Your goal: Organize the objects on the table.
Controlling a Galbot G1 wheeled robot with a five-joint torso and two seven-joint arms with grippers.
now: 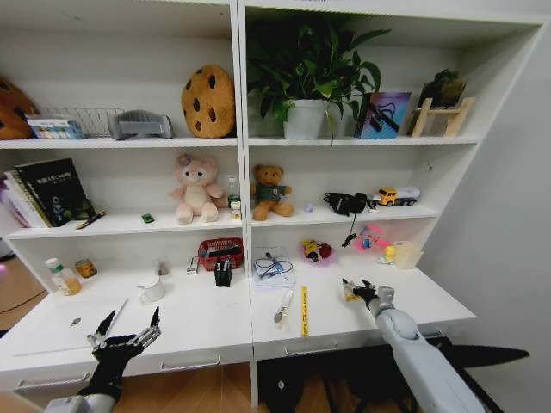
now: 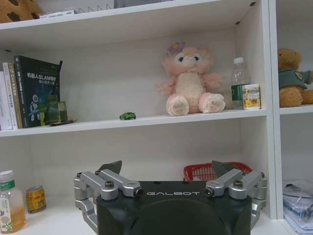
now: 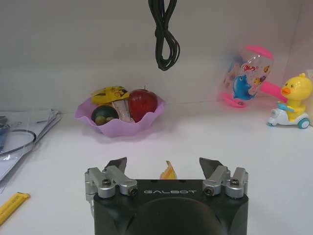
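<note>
On the white table (image 1: 215, 323) lie a silver laptop (image 1: 65, 329) at the left, a white mug (image 1: 152, 290), and a yellow ruler (image 1: 304, 310) beside a grey-handled tool (image 1: 283, 307). My right gripper (image 1: 358, 291) (image 3: 163, 164) stands open low over the gold packet (image 1: 349, 293). The packet's tip (image 3: 167, 171) shows between the spread fingers. At the desk's front left, my left gripper (image 1: 126, 332) (image 2: 167, 169) hovers open and holds nothing. A small bottle (image 1: 62, 277) and a can (image 1: 85, 268) stand at the back left. A tiny green piece (image 2: 127, 116) lies on the shelf.
A red basket (image 1: 220, 252), a black holder (image 1: 223, 274), papers (image 1: 273, 267) and a purple fruit bowl (image 3: 120, 117) line the back of the desk. A toy duck (image 3: 292, 100) and a pink toy (image 3: 247, 76) sit at the right. Shelves above hold plush toys, books and a plant.
</note>
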